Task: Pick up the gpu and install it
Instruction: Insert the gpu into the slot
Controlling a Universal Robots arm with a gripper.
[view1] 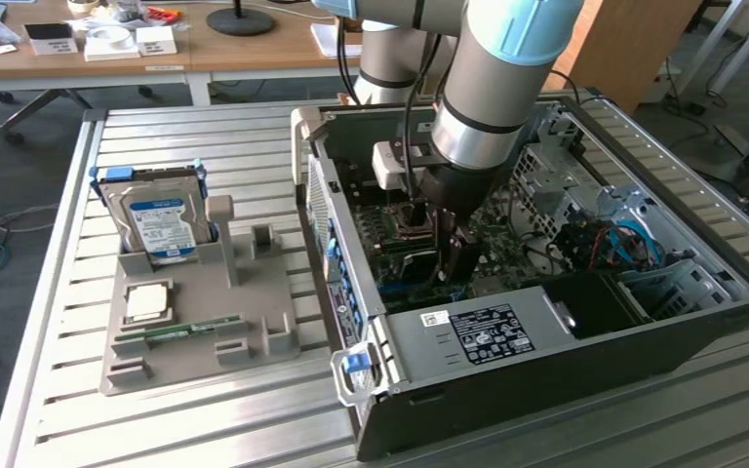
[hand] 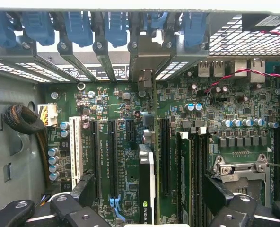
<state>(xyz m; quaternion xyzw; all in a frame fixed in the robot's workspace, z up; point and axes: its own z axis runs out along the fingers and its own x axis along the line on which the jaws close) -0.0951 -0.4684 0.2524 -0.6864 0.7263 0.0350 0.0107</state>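
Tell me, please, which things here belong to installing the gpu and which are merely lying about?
Job in hand: gpu, standing edge-on in a motherboard slot; open gripper above it; computer case.

Lying about: hard drive, grey holder tray, RAM stick.

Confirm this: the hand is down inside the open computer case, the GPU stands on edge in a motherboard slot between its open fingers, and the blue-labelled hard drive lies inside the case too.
One thing is wrong. The hard drive is not in the case; the exterior view shows it upright in the grey holder on the table beside it. The hand and GPU are as stated.
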